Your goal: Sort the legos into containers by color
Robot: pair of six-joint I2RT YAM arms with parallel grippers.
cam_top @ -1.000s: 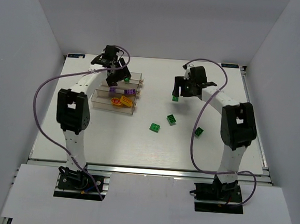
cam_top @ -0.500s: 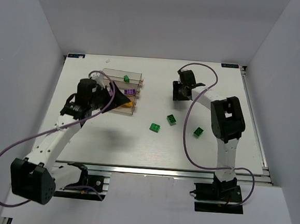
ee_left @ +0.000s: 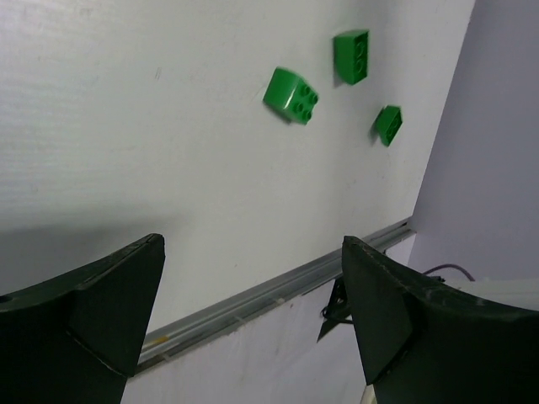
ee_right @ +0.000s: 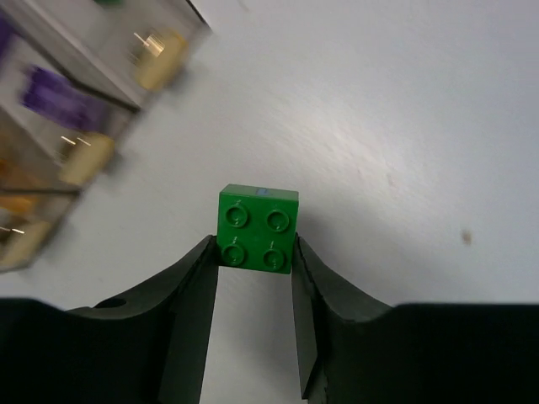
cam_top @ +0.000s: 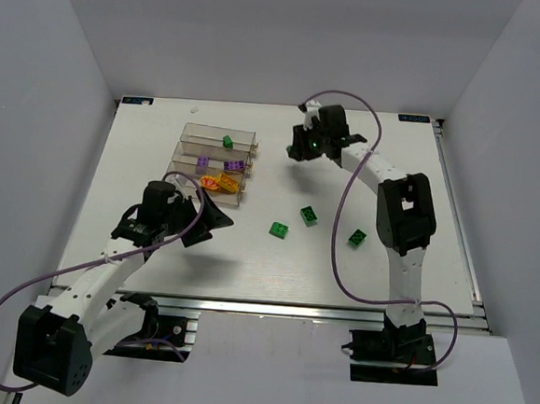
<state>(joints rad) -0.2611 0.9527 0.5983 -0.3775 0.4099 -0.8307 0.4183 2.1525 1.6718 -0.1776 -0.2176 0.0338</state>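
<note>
Right wrist shows I'm now pinching a green brick (ee_right: 257, 227) in the right gripper (ee_right: 253, 252), heading for the bins (cam_top: 196, 129), while the left gripper (ee_left: 253, 251), pulled back, is gaping empty.

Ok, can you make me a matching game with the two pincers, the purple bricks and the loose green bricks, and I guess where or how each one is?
Things:
1. left pincer
2. right pincer
3. purple bricks
4. three loose green bricks

Place or state:
A. lying on the table, outside the bins
B. inside the clear bins
C. open, holding nothing
D. shut on a green brick

Right pairs: 1-C, 2-D, 3-B, 4-A.
</note>
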